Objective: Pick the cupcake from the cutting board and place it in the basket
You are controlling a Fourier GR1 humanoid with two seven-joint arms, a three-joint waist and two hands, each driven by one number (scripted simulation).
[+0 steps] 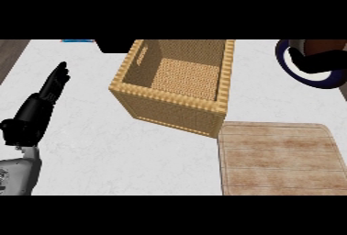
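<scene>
The board (279, 158) lies bare near me and the cupcake is in my right hand. The left hand (42, 103) rests with fingers straight together. Behind, the basket (175, 117) is open; approach it from above

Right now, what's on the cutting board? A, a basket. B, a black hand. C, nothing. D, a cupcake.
C: the cutting board shows only bare wood, the basket stands on the counter beside it, and the left hand is far off at the left.

White counter (122, 151), wicker basket (177, 108), wooden cutting board (281, 158) just beside it
</scene>
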